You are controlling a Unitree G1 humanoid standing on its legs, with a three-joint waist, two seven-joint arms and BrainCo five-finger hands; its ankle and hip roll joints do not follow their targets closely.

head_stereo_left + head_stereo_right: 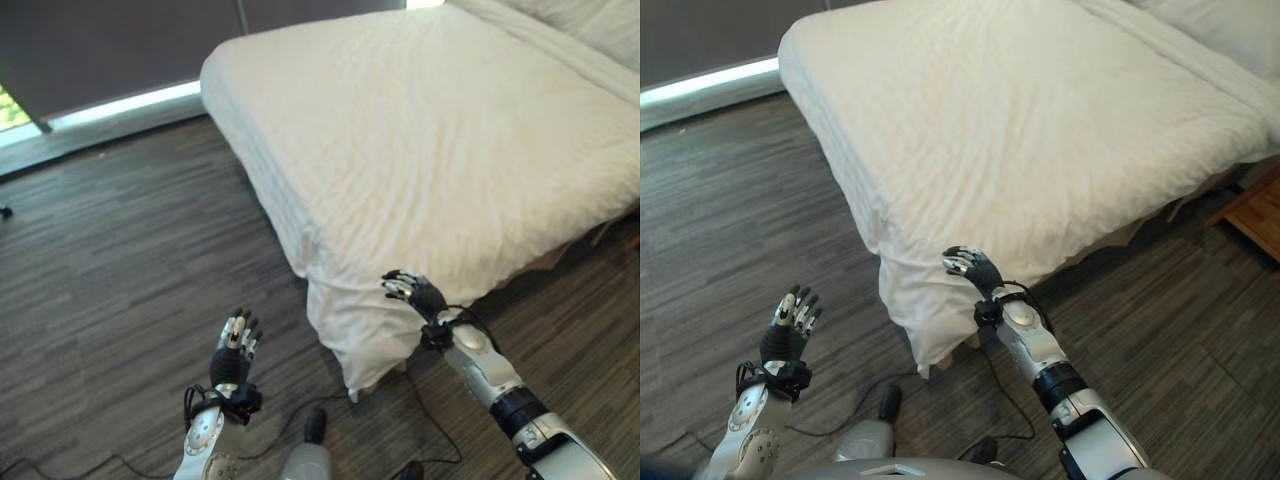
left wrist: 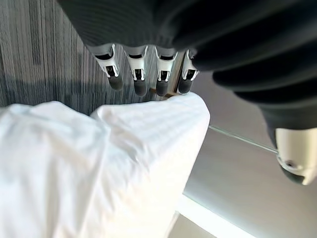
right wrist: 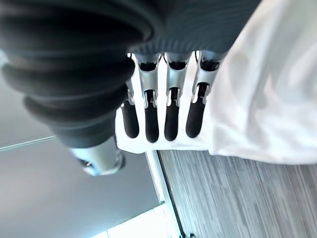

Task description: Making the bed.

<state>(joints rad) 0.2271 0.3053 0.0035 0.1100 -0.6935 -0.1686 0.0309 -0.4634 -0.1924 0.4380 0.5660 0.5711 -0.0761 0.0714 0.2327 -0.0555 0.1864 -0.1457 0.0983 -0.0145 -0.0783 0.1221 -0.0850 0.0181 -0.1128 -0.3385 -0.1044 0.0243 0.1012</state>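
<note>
White cotton is what I see most of: the duvet (image 1: 430, 150) is spread over the bed (image 1: 560, 252), which runs from the near centre to the far right, and its near corner (image 1: 350, 340) hangs down almost to the floor (image 1: 120, 290). A pillow (image 1: 590, 25) lies at the far right end.

My right robot hand (image 1: 412, 291) is raised just beside that hanging corner, on its right side; I cannot tell whether it touches the cloth. In the right wrist view its fingers (image 3: 151, 116) are straight and side by side, relaxed, holding nothing, with the duvet showing past them.

My left robot hand (image 1: 236, 345) is up over the floor at the near left, apart from the bed. Its fingers (image 2: 138, 79) stand straight in a row, the thumb off to one side, and it holds nothing. The left wrist view looks past the fingertips at the white corner of the bed.

The floor is dark wood planking. Along the far left a grey wall (image 1: 110, 45) stands above a bright strip (image 1: 120, 105) at floor level.
</note>
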